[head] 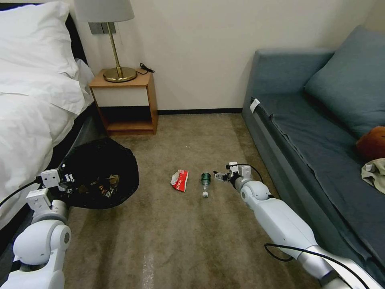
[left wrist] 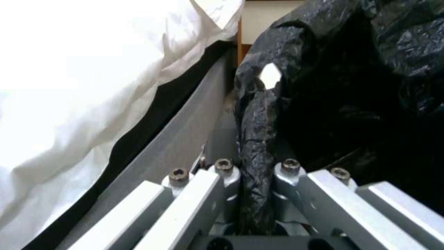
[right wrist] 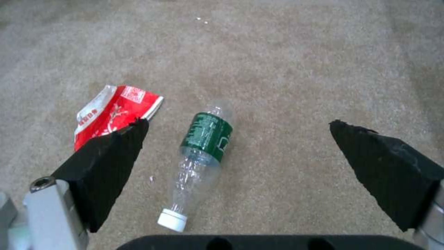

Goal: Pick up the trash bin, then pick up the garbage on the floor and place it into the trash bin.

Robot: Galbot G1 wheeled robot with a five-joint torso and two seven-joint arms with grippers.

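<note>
The trash bin [head: 100, 172], lined with a black bag, hangs at the left beside the bed with some litter inside. My left gripper [head: 66, 180] is shut on its rim; the left wrist view shows the bag fold [left wrist: 254, 166] pinched between the jaws. Two pieces of garbage lie on the carpet: a red-and-white wrapper [head: 180, 180] [right wrist: 113, 113] and a clear green-labelled bottle [head: 205, 184] [right wrist: 199, 156]. My right gripper [head: 218, 176] [right wrist: 238, 139] hovers open just right of the bottle, which lies below its spread pads [right wrist: 111, 163].
A bed [head: 32, 112] with white linen runs along the left, and a wooden nightstand [head: 126, 102] with a lamp stands at the wall. A blue sofa [head: 321, 140] lines the right side, bearing a brown plush toy [head: 371, 142] and a beige shirt [head: 375, 172]. Carpet lies between.
</note>
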